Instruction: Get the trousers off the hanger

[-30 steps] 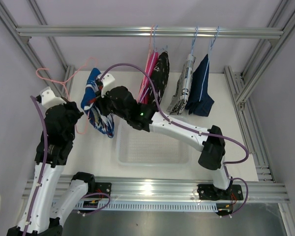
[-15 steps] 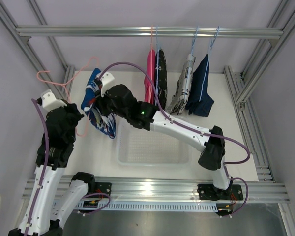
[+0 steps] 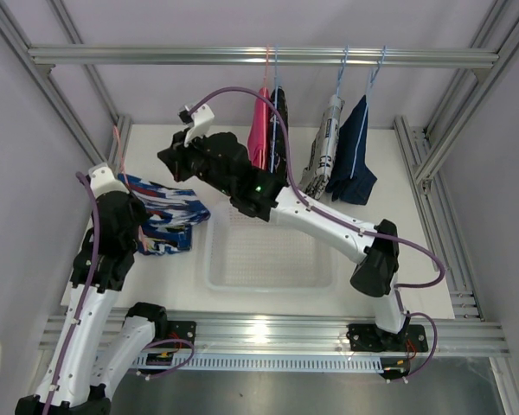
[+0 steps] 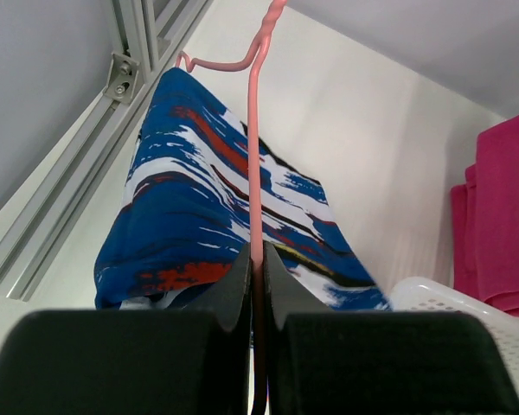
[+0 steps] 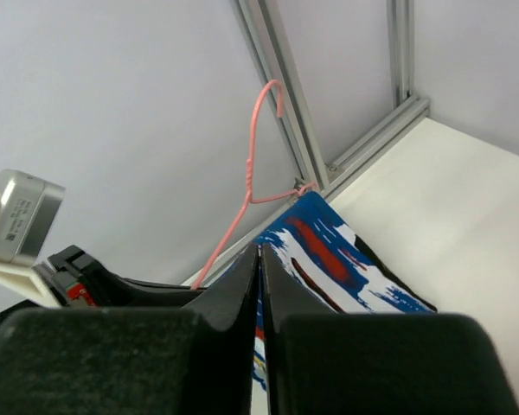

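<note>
Now, as you see it:
- Blue red-white trousers (image 3: 163,223) sit at the left of the table (image 3: 415,216), just beside the basket (image 3: 214,275), draped on the pink hanger (image 4: 254,156) (hook uppermost).
- Your left gripper (image 4: 256,259) is clamped on the hanger's wire.
- Your right gripper (image 5: 259,252) hangs above, jaws pressed together, empty.
- Pink pair (image 3: 258,143), black patterned pair (image 3: 279,130), white printed pair (image 3: 327,147) and denim pair (image 3: 353,160) hang from the rail (image 3: 199,56).
</note>
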`<state>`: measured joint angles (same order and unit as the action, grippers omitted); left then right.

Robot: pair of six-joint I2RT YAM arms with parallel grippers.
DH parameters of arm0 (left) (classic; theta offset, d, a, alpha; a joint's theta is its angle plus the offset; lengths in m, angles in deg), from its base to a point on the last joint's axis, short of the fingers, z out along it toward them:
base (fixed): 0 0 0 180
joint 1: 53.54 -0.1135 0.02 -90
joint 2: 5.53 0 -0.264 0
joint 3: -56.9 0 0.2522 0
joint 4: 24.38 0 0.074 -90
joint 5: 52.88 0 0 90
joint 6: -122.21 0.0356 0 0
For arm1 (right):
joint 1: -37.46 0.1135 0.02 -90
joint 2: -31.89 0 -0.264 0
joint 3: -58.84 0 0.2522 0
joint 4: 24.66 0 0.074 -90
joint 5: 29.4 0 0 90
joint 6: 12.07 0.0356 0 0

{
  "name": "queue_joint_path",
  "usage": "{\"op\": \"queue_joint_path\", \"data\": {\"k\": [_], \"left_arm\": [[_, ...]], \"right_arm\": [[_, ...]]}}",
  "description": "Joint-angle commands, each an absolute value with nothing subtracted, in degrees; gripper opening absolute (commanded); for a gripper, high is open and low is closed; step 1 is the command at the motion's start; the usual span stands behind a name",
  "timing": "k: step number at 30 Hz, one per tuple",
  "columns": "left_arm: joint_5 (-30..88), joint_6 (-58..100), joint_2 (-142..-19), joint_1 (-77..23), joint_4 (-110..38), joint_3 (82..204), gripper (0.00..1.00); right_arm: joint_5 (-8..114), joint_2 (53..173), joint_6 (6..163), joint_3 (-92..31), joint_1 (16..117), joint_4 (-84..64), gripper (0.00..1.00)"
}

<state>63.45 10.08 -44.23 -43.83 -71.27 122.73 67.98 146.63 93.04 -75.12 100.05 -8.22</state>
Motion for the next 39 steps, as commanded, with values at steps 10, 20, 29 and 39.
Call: {"op": "queue_joint_path", "data": {"k": [10,20,29,39], "left_arm": [[62.3,11.4,-42.2,-44.2,-65.7,123.7,0.0],[59.4,11.0,-39.5,-44.5,-65.7,124.4,0.01],[55.3,10.1,-37.2,-44.7,-65.3,125.1,0.0],[49.2,9.9,-35.5,-45.5,-63.9,124.5,0.0]], "right_arm": [[65.7,143.0,90.1,-61.6,99.5,-10.3,0.8],[61.1,143.2,90.1,-49.8,96.7,-17.2,0.8],[56.9,149.0,86.8,-55.3,98.9,-18.2,0.79],[57.1,152.9,84.4,-57.8,101.4,-17.0,0.8]]}}
